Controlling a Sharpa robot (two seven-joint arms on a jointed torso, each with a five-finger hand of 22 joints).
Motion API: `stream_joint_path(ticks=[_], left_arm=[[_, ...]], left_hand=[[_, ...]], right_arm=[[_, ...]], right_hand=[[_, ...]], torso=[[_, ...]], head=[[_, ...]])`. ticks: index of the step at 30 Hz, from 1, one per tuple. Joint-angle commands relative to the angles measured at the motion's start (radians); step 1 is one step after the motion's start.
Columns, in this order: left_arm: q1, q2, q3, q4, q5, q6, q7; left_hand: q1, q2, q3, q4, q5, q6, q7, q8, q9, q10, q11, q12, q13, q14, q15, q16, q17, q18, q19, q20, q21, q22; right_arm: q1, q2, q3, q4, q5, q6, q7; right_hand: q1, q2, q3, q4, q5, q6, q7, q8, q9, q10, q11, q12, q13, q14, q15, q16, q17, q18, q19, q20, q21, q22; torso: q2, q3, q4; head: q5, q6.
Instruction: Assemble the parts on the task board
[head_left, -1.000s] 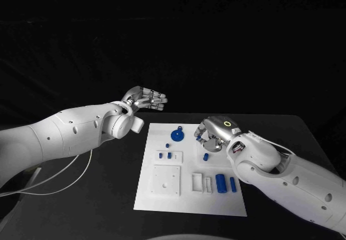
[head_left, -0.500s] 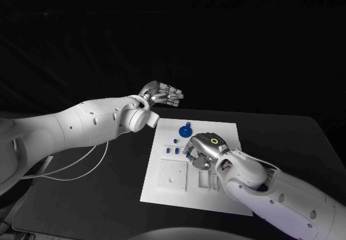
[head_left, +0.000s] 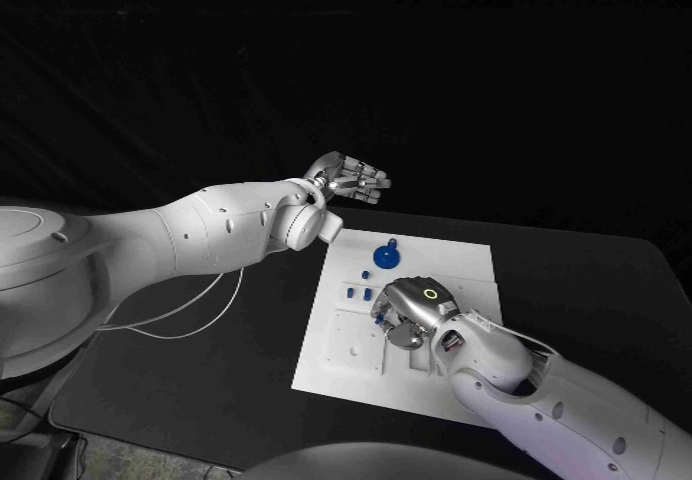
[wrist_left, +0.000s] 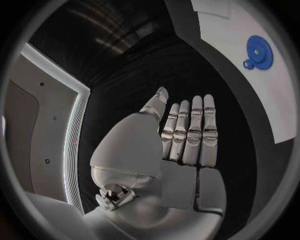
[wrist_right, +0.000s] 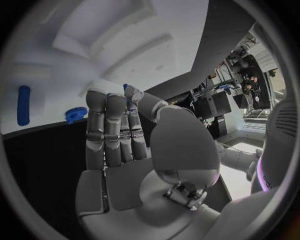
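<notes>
Presently, on the black table (head_left: 188, 380) lies the white task board (head_left: 454, 262), the landmark for the entries below.

Left hand (head_left: 351, 181): raised beyond the board's far corner, off the plate, palm flat, fingers (wrist_left: 190, 131) straight and side by side, holding nothing.

Right hand (head_left: 408, 315): low over the middle of the board, back of the hand upward with a lit ring on it. From its own wrist camera the fingers (wrist_right: 110, 127) are curled and close together with the thumb beside them; a small blue tip shows at the fingertips, but whether anything is pinched there I cannot tell.

Blue gear (head_left: 387, 256): flat on the board's far part, between the two hands, touched by neither.

Small blue pegs (head_left: 356, 293): on the board just beside the right hand, on the side nearer the left arm.

Blue bar (wrist_right: 23, 105): lying on the board to the left of the right fingers in the right wrist view.

White cable (head_left: 180, 318): trailing over the table under the left arm, well apart from the board.
</notes>
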Motion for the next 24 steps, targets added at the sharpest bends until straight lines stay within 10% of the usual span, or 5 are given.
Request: stream_joint_path(ticks=[1, 24], left_arm=[[0.000, 0.008, 0.001, -0.006, 0.006, 0.009, 0.002], [0.000, 0.008, 0.001, -0.011, 0.006, 0.024, -0.002]], left_hand=[[0.000, 0.010, 0.000, 0.006, 0.001, -0.002, -0.003, 0.003, -0.001, 0.003, -0.002, -0.002, -0.001, 0.005, -0.002, -0.004, 0.001, 0.006, 0.004, 0.001, 0.004, -0.001], [-0.001, 0.011, 0.000, 0.005, 0.001, -0.003, -0.002, 0.003, -0.001, 0.002, -0.002, -0.002, -0.001, 0.004, -0.001, -0.003, 0.001, 0.007, 0.003, 0.002, 0.004, -0.003]], right_arm=[[-0.002, 0.006, -0.001, 0.000, -0.021, 0.013, 0.012], [-0.004, 0.015, -0.014, -0.006, -0.008, 0.076, 0.019]], right_hand=[[-0.002, 0.003, 0.005, 0.000, 0.007, 0.005, 0.003, 0.002, 0.001, 0.037, -0.015, 0.006, 0.002, 0.004, -0.004, -0.004, 0.002, 0.013, 0.041, -0.005, -0.003, 0.029], [-0.006, 0.006, 0.003, -0.005, 0.007, 0.005, 0.003, 0.002, 0.001, 0.036, -0.015, 0.006, 0.002, 0.005, -0.004, -0.008, 0.005, 0.012, 0.040, -0.005, -0.002, 0.029]], torso=[[0.001, 0.0006, 0.0005], [0.000, 0.0015, -0.0008]], head=[[0.014, -0.010], [0.045, -0.035]])
